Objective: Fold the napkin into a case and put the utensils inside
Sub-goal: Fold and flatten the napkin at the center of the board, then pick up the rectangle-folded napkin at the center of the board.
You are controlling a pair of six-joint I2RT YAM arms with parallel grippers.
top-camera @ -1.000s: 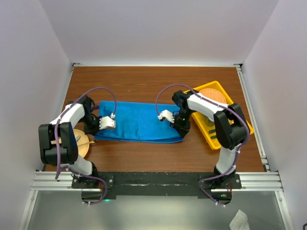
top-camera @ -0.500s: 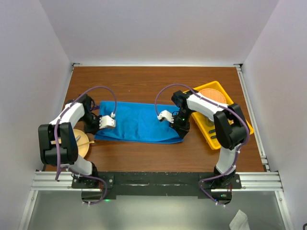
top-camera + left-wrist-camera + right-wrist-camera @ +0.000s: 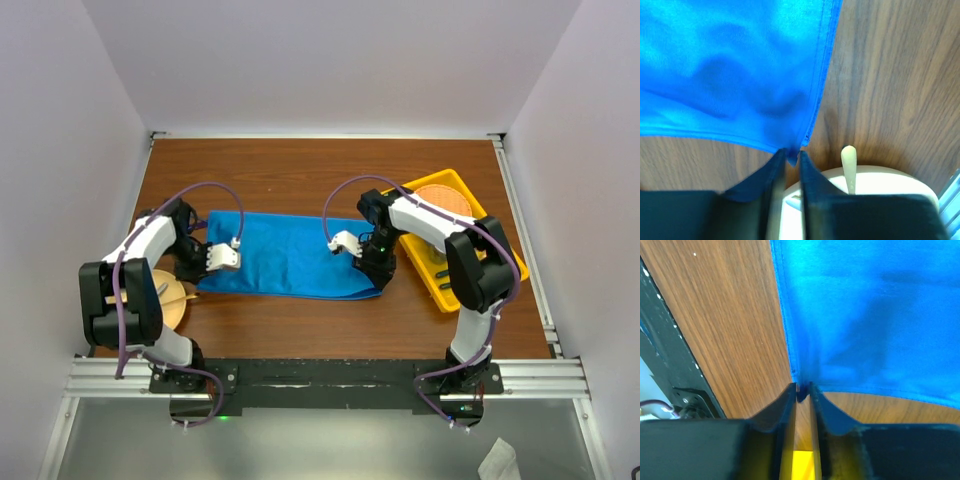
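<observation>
On wooden table (image 3: 300,170), plain blue napkin (image 3: 290,260)

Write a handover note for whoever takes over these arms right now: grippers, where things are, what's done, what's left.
Left gripper: at the napkin's near left corner, jaws a slit apart, corner tip between them; grip unclear.
Right gripper: same at the near right corner.
Napkin: flat on the table between the arms, a wide band.
Utensils: on the tan plate at left; small dark pieces in the yellow tray at right, too small to tell.
Done: napkin looks folded to a band.
Left: fold narrower into a case, put utensils inside.
</observation>
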